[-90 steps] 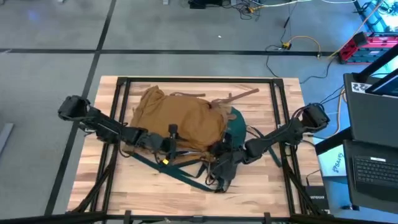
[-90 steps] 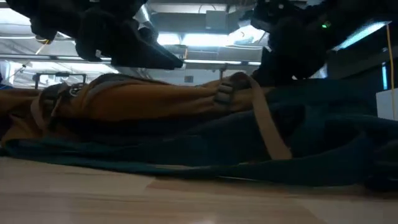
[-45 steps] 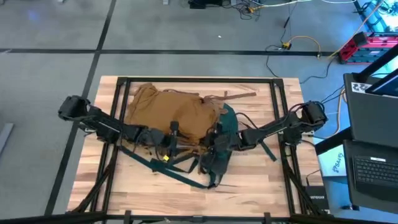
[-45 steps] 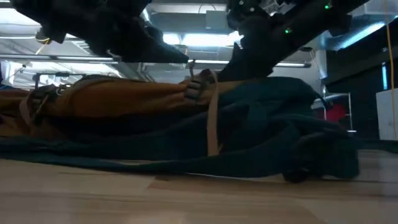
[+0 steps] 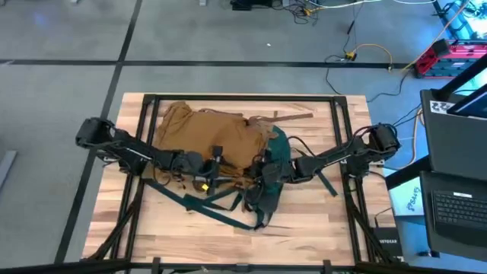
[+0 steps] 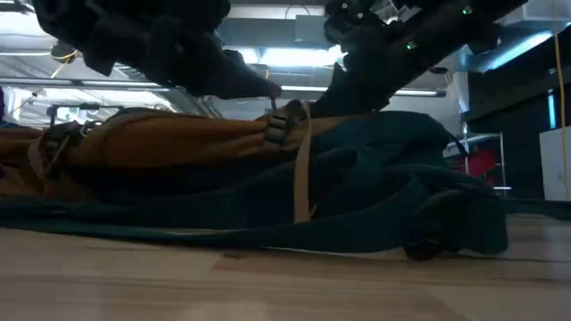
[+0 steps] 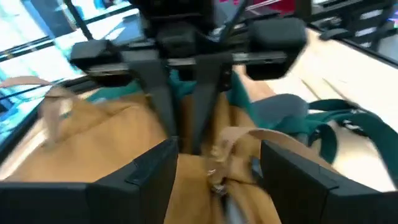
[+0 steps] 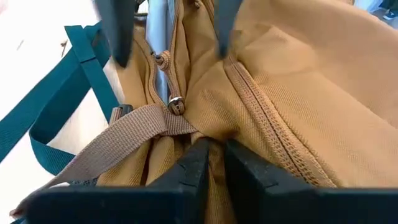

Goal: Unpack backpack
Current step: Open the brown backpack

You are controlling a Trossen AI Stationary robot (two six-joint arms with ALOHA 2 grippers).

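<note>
The backpack point(image 5: 217, 133) lies flat on the table, tan body to the far left, teal base point(image 5: 280, 148) to the right. Its teal straps point(image 5: 221, 209) trail toward the near edge. My right gripper point(image 8: 216, 146) is shut on the tan fabric beside the zip, at the backpack's near side point(image 5: 261, 171). My left gripper point(image 7: 214, 155) faces it from the left point(image 5: 227, 169). It is open, with its fingers astride the zip pull point(image 8: 176, 104) and a tan webbing strap point(image 8: 124, 134), touching nothing that I can see. My right gripper pinches a raised fold of the tan fabric point(image 8: 214, 130) between its two fingers, just beside the zip's seam. The fingers come slanting down from the table's right. The backpack's underside stays on the table, and the fabric rises to the fingers.
Black frame rails point(image 5: 152, 114) run along the table's edges and across it. Bare wood point(image 5: 304, 228) lies between the backpack and the near edge. A laptop point(image 5: 456, 205) stands on a bench beyond the right edge.
My right gripper, shut on the fabric, has moved toward the table's left and far edges. It has dragged the teal base and near side along, so the backpack now lies more bunched to the left. The webbing strap now hangs straight. My left gripper has edged right toward the zip.
</note>
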